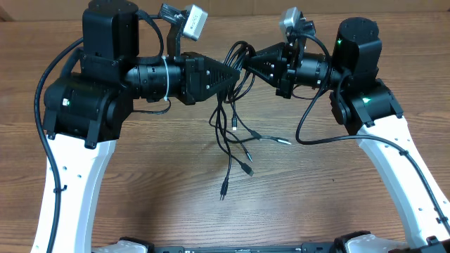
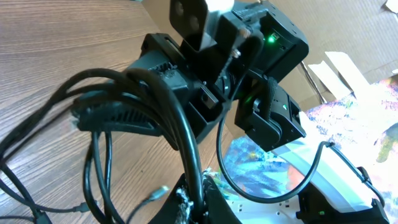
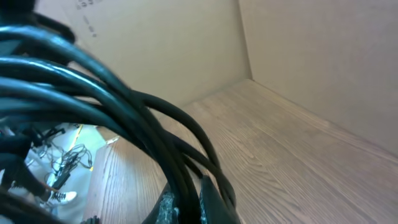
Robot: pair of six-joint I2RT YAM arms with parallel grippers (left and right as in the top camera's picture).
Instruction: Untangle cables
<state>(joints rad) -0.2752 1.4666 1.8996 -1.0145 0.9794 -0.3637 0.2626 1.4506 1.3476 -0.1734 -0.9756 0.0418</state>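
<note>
A bundle of thin black cables [image 1: 235, 105] hangs between my two grippers above the wooden table, with loose ends and small plugs hanging in the air; one tip is light-coloured [image 1: 283, 141]. My left gripper [image 1: 235, 72] is just starting to open around the cables from the left; in the left wrist view the cables [image 2: 180, 130] run down between its fingers [image 2: 200, 202]. My right gripper [image 1: 247, 63] is shut on the same bundle from the right; in the right wrist view thick loops of cable [image 3: 124, 118] pass between its fingers [image 3: 186, 205].
The wooden table [image 1: 140, 197] lies below. A thicker black arm cable [image 1: 316, 137] loops over the table at the right. White arm bases stand at the front left [image 1: 70, 197] and front right [image 1: 408, 183]. Cardboard walls [image 3: 311, 56] show behind.
</note>
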